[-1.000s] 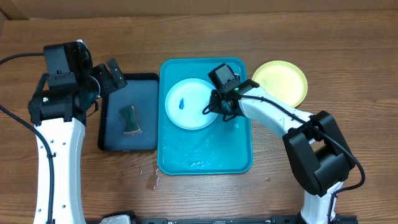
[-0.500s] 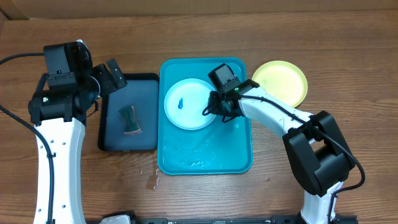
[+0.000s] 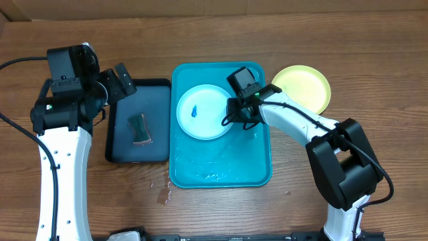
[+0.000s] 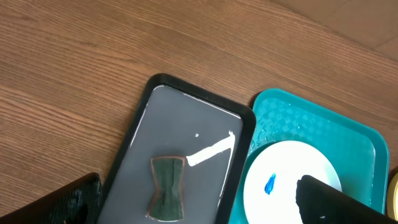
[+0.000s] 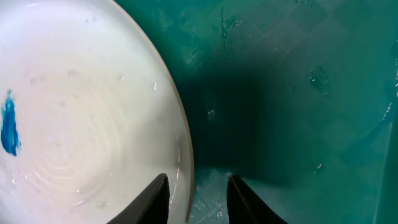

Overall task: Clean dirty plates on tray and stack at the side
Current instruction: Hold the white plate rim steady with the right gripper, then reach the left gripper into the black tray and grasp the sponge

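Step, likely: grasp blue-smudged white round plastic plate [image 3: 202,112] on turquoise rectangular tray [image 3: 221,167], frame centre | right gripper [image 5: 198,193] released, astride rim | next: clench

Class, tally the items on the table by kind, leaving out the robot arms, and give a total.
Plates in view: 2 (white plate, yellow-green plate)
Trays: 2 (turquoise tray, black tray)
Sponges: 1 (sponge)
Total: 5
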You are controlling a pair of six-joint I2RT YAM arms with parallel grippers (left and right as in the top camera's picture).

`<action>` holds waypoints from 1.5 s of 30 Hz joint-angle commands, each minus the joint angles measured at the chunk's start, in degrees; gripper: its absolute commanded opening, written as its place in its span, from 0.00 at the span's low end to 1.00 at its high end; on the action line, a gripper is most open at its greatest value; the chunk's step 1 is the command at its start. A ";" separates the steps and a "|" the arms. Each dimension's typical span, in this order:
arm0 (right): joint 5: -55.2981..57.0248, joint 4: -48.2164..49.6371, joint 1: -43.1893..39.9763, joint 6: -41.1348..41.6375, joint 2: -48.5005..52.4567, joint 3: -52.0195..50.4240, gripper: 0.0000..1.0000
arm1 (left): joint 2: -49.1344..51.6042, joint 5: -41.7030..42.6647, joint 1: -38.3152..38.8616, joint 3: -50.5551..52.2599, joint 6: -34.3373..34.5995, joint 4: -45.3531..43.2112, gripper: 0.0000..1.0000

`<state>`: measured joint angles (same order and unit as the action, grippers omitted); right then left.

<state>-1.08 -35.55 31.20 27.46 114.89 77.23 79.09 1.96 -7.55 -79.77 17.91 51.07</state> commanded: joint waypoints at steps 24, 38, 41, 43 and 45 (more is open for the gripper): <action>1.20 0.72 -0.15 -0.96 0.33 0.02 0.08 | 0.55 -3.85 0.07 13.42 0.13 5.79 0.27; 1.44 0.81 -0.15 -0.94 0.33 0.02 0.10 | 14.69 -0.79 0.07 15.23 0.09 -1.64 0.26; 1.44 0.94 -0.15 -0.94 0.33 0.02 0.13 | 16.96 0.63 0.09 15.23 0.09 -2.29 0.27; 1.42 0.96 -0.15 -0.92 0.33 0.02 0.14 | 18.14 0.63 0.09 15.23 0.07 -2.78 0.27; 1.42 0.96 -0.15 -0.92 0.33 0.02 0.14 | 19.21 0.63 0.09 15.23 0.07 -3.45 0.28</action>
<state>-0.40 -35.03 31.20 26.72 114.89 77.23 96.97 1.32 -7.53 -64.86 17.93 48.16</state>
